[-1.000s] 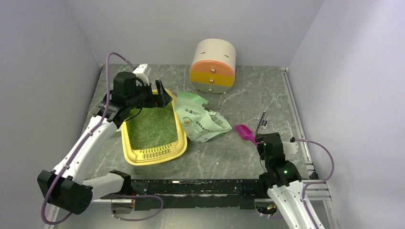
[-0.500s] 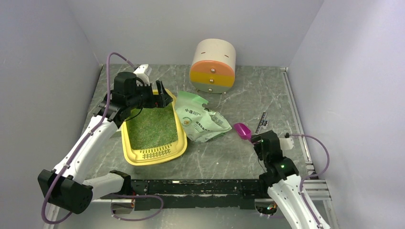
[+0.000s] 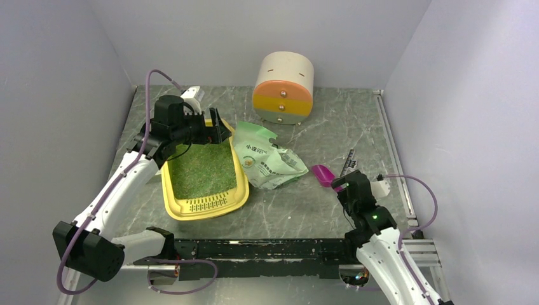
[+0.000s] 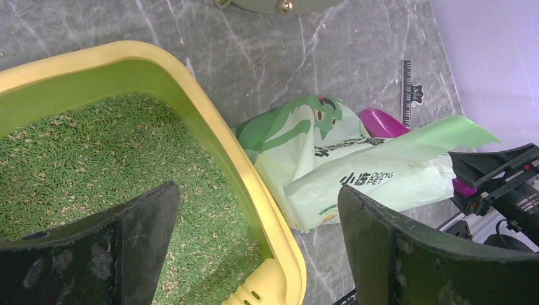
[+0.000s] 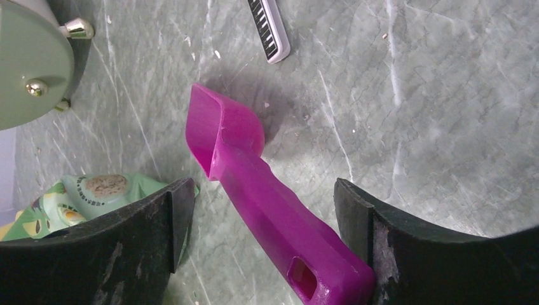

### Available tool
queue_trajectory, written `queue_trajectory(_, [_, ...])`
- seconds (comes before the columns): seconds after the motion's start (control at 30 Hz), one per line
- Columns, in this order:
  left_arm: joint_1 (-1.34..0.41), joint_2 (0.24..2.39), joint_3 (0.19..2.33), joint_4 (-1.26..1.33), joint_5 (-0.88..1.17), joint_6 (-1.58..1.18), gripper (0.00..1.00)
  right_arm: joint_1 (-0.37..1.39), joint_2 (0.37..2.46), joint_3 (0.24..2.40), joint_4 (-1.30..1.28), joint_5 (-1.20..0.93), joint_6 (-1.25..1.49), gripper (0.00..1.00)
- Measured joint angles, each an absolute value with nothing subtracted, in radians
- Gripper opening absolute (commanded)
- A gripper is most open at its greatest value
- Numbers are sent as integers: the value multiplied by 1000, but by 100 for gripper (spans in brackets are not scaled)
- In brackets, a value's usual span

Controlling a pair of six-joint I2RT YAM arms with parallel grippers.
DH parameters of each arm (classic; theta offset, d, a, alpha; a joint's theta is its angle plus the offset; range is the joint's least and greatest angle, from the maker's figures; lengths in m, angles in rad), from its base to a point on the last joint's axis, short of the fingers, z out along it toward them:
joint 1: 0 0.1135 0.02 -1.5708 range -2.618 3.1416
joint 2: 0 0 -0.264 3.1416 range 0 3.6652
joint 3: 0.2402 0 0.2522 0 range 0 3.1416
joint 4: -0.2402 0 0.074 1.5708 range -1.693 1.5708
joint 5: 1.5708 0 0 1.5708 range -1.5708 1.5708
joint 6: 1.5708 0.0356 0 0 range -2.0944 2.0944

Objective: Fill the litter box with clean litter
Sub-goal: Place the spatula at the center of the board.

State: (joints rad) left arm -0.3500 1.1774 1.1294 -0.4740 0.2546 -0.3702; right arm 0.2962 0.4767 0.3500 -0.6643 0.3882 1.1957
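Observation:
The yellow litter box [image 3: 239, 190] lies left of centre, its slotted grille towards the near edge. Greenish-grey litter [image 3: 200, 168] covers its floor, also in the left wrist view [image 4: 76, 152]. My left gripper [image 3: 215, 130] is open and empty, above the box's far right corner, with the yellow rim [image 4: 216, 127] between its jaws [image 4: 257, 210]. My right gripper [image 3: 343, 185] is open, low over the table. The handle of a magenta scoop [image 5: 273, 216] lies between its jaws [image 5: 262, 190], close against the right finger [image 5: 368, 222]. The scoop's bowl [image 3: 323, 173] points towards the bag.
A pale green printed bag [image 3: 267, 159] lies crumpled between the box and the scoop. A round beige, orange and yellow drawer cabinet [image 3: 284, 89] stands at the back. A small black-and-white ruler [image 3: 347, 164] lies just beyond the scoop. Grey walls close in three sides.
My right gripper has opened wider over the scoop's handle. The left arm has barely shifted.

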Motion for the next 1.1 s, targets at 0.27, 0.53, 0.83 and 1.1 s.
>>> queue_trajectory(0.27, [-350,1179,1129,-472,268,-370,99,296,467,387,-704,392,1179,94])
queue_trajectory(0.53, [-350,1179,1129,-468,278,-370,99,296,507,406,-712,379,1139,98])
queue_trajectory(0.83, [-350,1179,1129,-468,282,-370,98,296,696,420,-670,306,1072,100])
queue_trajectory(1.1, [-351,1184,1129,-468,294,-370,99,296,717,471,-672,305,1048,100])
